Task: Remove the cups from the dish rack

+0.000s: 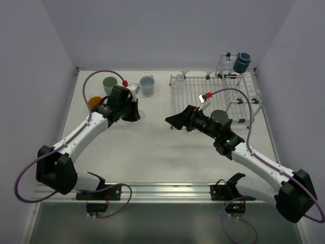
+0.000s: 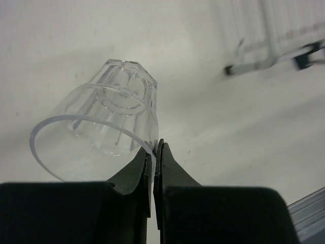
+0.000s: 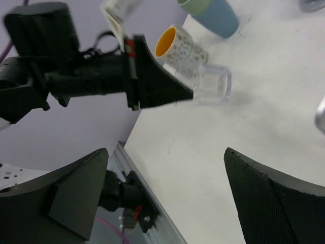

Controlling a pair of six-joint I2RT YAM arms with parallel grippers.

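The left gripper [image 2: 154, 147] is pinched narrow on the rim of a clear glass [image 2: 109, 119], one finger inside the wall and one outside. The glass tilts on its side, with its base pointing away from the wrist camera. In the top view the glass is all but hidden under that gripper, around 10 o'clock on the counter [image 1: 152, 152]. Whether it touches the counter cannot be told. The right gripper [image 3: 172, 203] is spread wide with nothing between its fingers. It hangs near the middle of the counter, at the rack's [image 1: 195, 94] 8 o'clock corner, and its tip faces the left gripper across a gap. Three cups stand near 11 o'clock: an orange cup [image 1: 95, 101], a green cup [image 1: 109, 84] and a light blue cup [image 1: 147, 85]. The left arm partly covers the orange one. The rack fills the 1 to 2 o'clock part of the counter. A blue cup [image 1: 242, 62] sits in its raised basket [image 1: 226, 63] at the far corner. The right arm and its cable cross the rack's nearer half and hide what lies there. In the left wrist view the rack is only a blurred streak.
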